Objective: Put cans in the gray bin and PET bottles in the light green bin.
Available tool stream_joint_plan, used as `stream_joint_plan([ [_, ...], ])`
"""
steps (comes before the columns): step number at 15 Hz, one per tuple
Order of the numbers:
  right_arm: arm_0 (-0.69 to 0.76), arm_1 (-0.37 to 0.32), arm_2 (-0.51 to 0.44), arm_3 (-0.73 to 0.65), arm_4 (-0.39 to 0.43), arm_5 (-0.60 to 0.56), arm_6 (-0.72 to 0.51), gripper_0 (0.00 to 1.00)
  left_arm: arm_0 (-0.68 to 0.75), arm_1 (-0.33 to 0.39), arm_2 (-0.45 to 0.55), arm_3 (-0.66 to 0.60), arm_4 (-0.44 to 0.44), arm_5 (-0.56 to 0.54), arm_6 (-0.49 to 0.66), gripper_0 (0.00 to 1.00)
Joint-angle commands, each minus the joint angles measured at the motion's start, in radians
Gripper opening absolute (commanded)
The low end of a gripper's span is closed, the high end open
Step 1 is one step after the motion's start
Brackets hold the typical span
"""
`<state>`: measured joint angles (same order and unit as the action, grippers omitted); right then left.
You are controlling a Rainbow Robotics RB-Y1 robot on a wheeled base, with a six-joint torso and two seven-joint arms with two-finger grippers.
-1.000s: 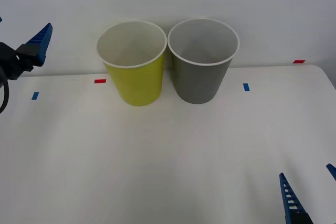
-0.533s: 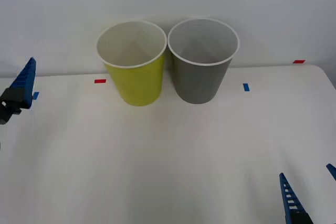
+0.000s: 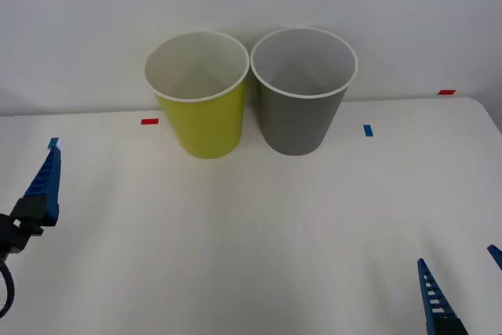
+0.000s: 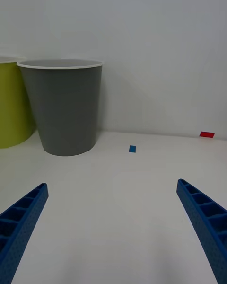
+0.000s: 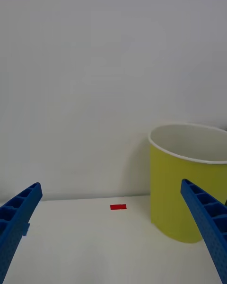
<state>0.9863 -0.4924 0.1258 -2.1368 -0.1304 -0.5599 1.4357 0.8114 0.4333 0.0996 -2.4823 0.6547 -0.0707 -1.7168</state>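
Two tapered bins stand side by side at the far edge of the white table, rims nearly touching: the light green bin on my left, the gray bin on my right, both upright with white insides in which nothing can be made out from this angle. My left gripper hangs high over the near left part of the table, fingers spread wide and holding nothing, facing the light green bin and a red tape mark. My right gripper waits low at the near right corner, likewise wide apart and empty, looking toward the gray bin past a blue tape mark. No can or PET bottle lies on the visible table, so where the red can sits cannot be told from here. I judge the step in hand to be a return to rest or a wait for the next item. To do it well, I keep both arms well apart from the bins so neither is nudged, and keep the fingers wide, ready to straddle an item squarely.
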Motion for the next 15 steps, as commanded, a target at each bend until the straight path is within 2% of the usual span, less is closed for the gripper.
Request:
stream_joint_plan([
  [1,0.000,0.000,0.000,0.000,0.000,0.000,0.000,0.95,0.077,-0.045,-0.052,0.000,-0.070,-0.058,-0.023,1.00],
  [5,0.000,0.000,0.000,0.000,0.000,0.000,0.000,0.95,0.181,0.016,-0.159,0.059,-0.078,-0.245,-0.014,1.00],
  [8,0.000,0.000,0.000,0.000,0.000,0.000,0.000,0.94,0.239,0.076,-0.209,0.155,-0.110,-0.411,0.006,1.00],
  [11,0.000,0.000,0.000,0.000,0.000,0.000,0.000,0.95,0.321,0.096,-0.242,0.206,-0.141,-0.475,0.032,1.00],
  [15,0.000,0.000,0.000,0.000,0.000,0.000,0.000,0.95,0.425,0.096,-0.255,0.207,-0.202,-0.532,0.063,1.00],
])
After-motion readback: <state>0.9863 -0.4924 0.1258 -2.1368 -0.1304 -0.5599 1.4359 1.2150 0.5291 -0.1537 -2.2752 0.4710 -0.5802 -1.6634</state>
